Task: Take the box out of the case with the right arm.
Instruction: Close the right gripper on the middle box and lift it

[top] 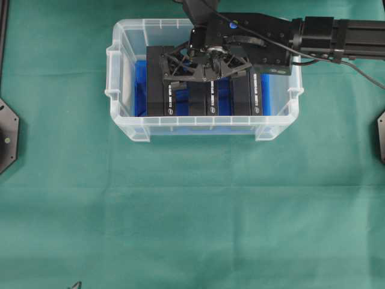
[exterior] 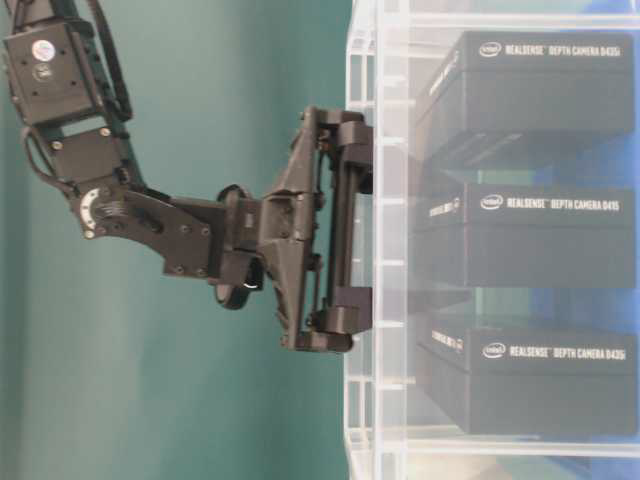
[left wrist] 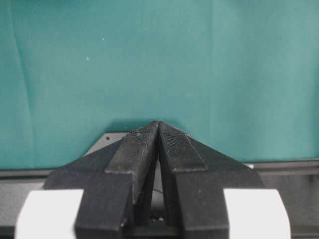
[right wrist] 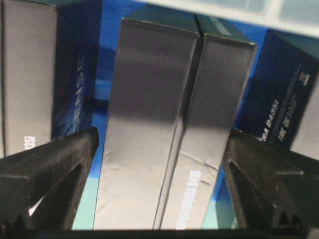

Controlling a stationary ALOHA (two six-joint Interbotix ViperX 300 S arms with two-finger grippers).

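The case (top: 123, 90) sits near the far edge of the green-covered counter (top: 192, 211), roughly at its middle, with a blue sheet (top: 139, 87) lining its bottom. Several black boxes stand on edge inside it, side by side: one box (top: 155, 84) toward the case's left end, more under and to the right of the arm. The right arm (top: 313, 36) reaches in from the counter's right side, and its right hand (top: 206, 69) hangs over the case with its fingers spread wide, holding nothing. In the right wrist view the two lattice fingers (right wrist: 45, 169) flank a single box, apart from both. The left hand (left wrist: 158, 137) appears only in its own wrist view, its fingers pressed together over bare green cloth.
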